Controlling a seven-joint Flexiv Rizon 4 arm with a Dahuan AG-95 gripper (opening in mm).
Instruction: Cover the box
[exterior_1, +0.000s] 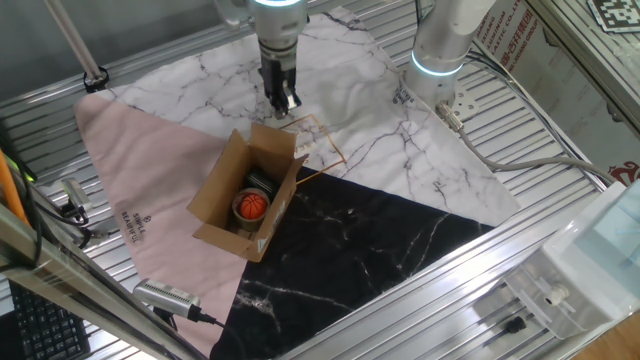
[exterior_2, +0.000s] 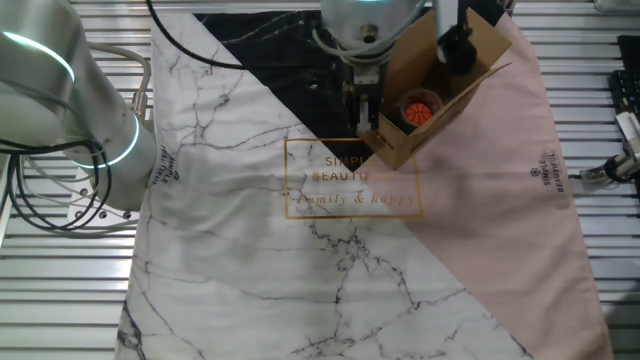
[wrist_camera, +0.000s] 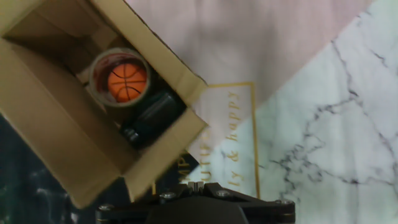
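Observation:
The brown cardboard box (exterior_1: 222, 188) stands open on the cloth with its flaps spread outward. Inside lie an orange basketball-patterned ball (exterior_1: 253, 205) within a clear ring, and a dark object (wrist_camera: 152, 112). In the other fixed view the box (exterior_2: 402, 146) sits at the top centre with the ball (exterior_2: 420, 112) visible. My gripper (exterior_1: 284, 99) hangs just beyond the box's far flap, fingers pointing down and shut with nothing between them. From the other side the gripper (exterior_2: 365, 118) is right beside the box's near corner. The hand view shows the box (wrist_camera: 62, 149) upper left and the fingertips (wrist_camera: 199, 183) pressed together.
A cloth in white marble (exterior_1: 360, 110), pink (exterior_1: 150, 160) and black marble (exterior_1: 370, 240) covers the slatted metal table. The arm's base (exterior_1: 445, 40) stands at the back with cables (exterior_1: 520, 160). A silver tool (exterior_1: 165, 295) and keyboard (exterior_1: 40, 325) lie at the front left.

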